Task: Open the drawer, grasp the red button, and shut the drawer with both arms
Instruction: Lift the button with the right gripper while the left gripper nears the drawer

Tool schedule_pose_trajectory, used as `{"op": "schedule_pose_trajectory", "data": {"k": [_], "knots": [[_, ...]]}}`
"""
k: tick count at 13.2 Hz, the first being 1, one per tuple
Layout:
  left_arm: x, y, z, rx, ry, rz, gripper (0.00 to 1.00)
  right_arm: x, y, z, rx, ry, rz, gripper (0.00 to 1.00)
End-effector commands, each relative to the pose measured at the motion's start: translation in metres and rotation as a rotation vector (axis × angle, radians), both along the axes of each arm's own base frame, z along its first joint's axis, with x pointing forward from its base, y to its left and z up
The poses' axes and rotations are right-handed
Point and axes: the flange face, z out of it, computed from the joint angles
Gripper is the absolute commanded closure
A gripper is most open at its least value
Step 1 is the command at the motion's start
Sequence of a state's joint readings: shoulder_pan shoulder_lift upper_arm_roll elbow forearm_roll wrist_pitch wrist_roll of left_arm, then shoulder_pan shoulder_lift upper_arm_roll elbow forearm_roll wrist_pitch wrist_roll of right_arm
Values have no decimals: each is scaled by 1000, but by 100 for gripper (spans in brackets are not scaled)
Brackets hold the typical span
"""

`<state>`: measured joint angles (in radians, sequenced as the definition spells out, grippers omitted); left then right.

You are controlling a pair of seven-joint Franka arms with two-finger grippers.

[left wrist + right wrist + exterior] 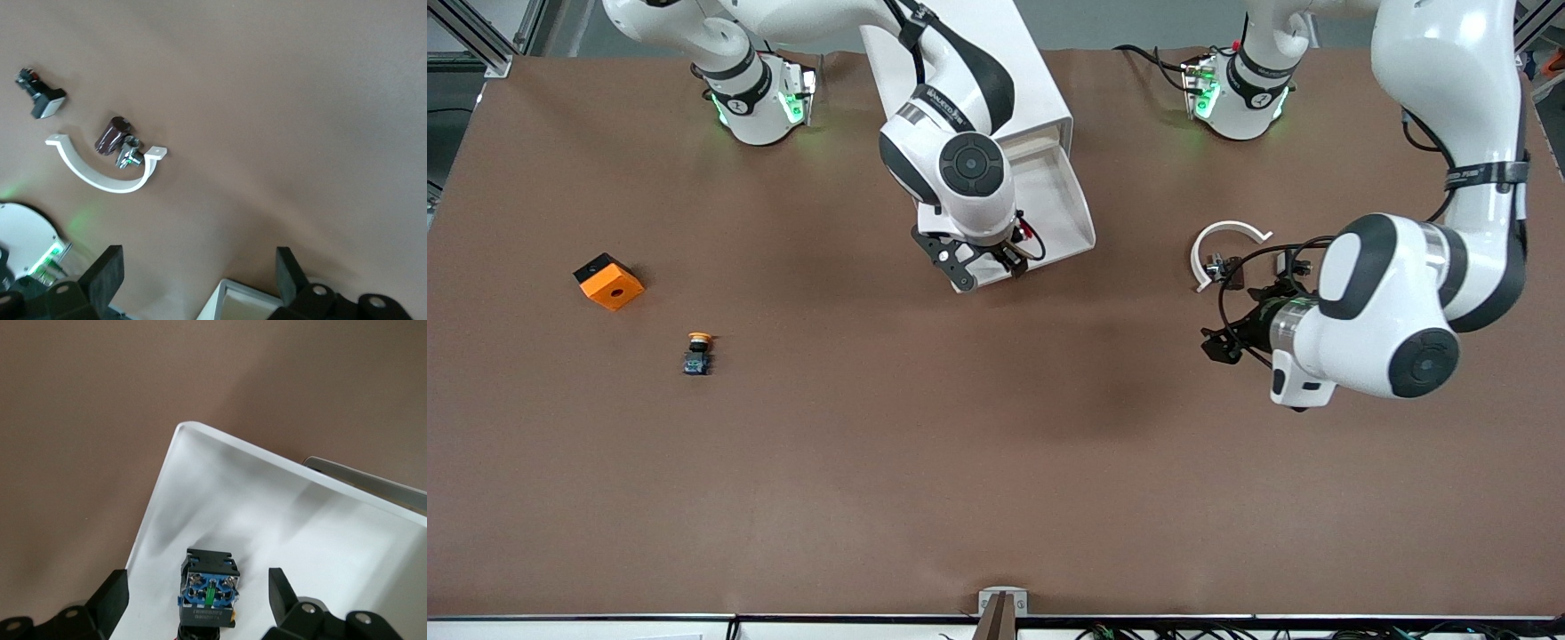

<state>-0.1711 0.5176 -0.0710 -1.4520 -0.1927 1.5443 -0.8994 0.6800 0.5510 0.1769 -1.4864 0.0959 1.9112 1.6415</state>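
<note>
The drawer (1063, 191) stands pulled out of the white cabinet (983, 53), toward the front camera. My right gripper (996, 260) hangs over the drawer's front end, and in the front view it hides the button. In the right wrist view the button (208, 597) lies on the drawer floor (267, 507), its black-and-blue body showing. The right gripper (198, 587) is open, one finger on each side of the button with gaps between. My left gripper (1216, 345), on the move, is open over bare table toward the left arm's end, its fingers (107, 270) holding nothing.
An orange block with a hole (608, 281) and a yellow-capped button (698, 352) lie toward the right arm's end. A white arc bracket (1227, 247) with small metal parts (129, 155) and a dark cylinder (112, 133) lies beside the left gripper.
</note>
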Motion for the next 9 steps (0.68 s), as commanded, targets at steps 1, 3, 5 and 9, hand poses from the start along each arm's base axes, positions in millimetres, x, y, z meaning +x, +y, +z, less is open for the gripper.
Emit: {"op": "schedule_pose_trajectory", "data": {"k": [1,3,5,9], "knots": [[-32,-15,-12,38,-59,-79,0,-4,8,-5,-2,10,-13,9],[-38,-24,-27,41,-107,-94,0,-3,8,-8,-5,14,-13,13],[-44,-34,-40,33,-127,-109,0,-5,9,-10,-8,12,-7,22],[-61,-56,-62,19,-149,-147,0,-8,12,-17,-11,20,-4,35]]}}
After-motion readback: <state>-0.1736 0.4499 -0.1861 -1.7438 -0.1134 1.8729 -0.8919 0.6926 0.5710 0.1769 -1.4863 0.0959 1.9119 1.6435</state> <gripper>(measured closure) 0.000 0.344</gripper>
